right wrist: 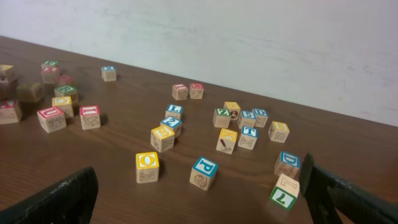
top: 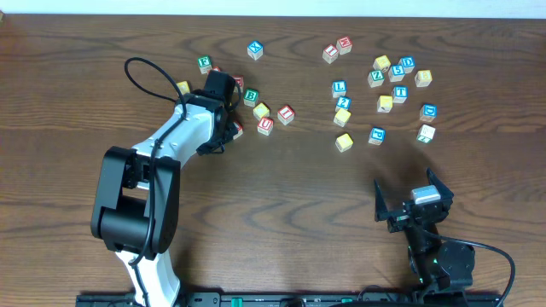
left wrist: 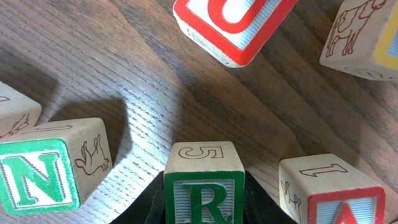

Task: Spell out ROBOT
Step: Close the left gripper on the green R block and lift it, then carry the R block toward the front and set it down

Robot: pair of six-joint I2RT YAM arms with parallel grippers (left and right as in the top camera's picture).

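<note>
Wooden alphabet blocks [top: 342, 117] lay scattered across the far half of a dark wood worktop [top: 281, 196]. Left of centre in that half, the left gripper [left wrist: 203, 208] was clamped on the R block [left wrist: 203, 186]. The block was pale wood, with a green R in a green border on a blue-lined face and an outlined 5 on its top. A green N block [left wrist: 40, 180] sat to its left, a red A block [left wrist: 333, 193] to its right, and a red U block [left wrist: 233, 25] beyond. Near the front edge, right of centre, the right gripper [top: 410, 200] stood spread wide, holding nothing.
</note>
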